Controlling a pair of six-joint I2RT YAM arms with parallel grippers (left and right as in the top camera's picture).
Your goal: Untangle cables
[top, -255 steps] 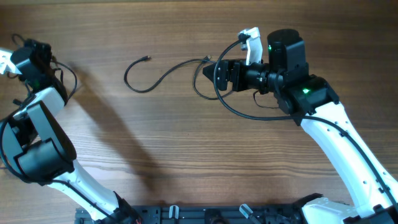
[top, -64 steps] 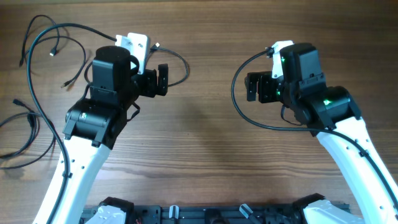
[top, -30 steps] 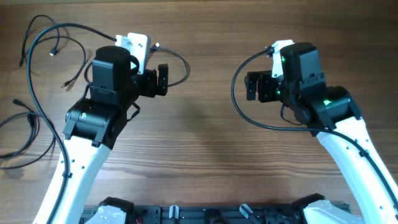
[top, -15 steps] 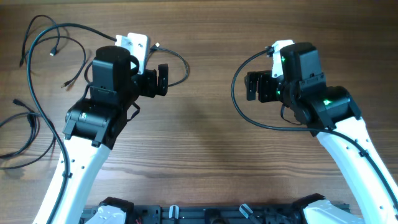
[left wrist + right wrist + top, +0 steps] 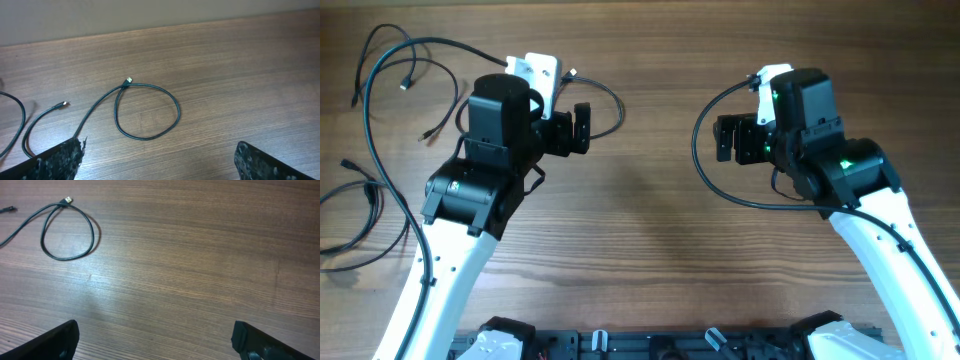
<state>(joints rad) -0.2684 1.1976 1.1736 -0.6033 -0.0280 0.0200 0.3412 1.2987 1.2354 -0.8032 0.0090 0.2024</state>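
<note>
Several thin black cables lie apart on the wooden table. One looped cable (image 5: 617, 101) with a silver plug lies just beyond my left gripper (image 5: 581, 129). In the left wrist view that looped cable (image 5: 178, 111) rests ahead of the open left gripper (image 5: 159, 162), with another cable (image 5: 44, 113) to its left. More cables (image 5: 430, 41) spread over the far left, and others (image 5: 368, 208) lie at the left edge. My right gripper (image 5: 725, 138) hovers open over bare wood. In the right wrist view the looped cable (image 5: 65, 258) is far ahead and left of the right gripper (image 5: 159, 341).
A thick black camera cable (image 5: 698, 160) arcs from the right wrist down beside the right arm. The two arms face each other across a strip of wooden table (image 5: 650, 200). A black rail runs along the table's front edge (image 5: 650, 345).
Nothing has moved over the last second. Since several seconds ago, the left arm has come in from the far left edge and the right gripper has drawn back to the right.
</note>
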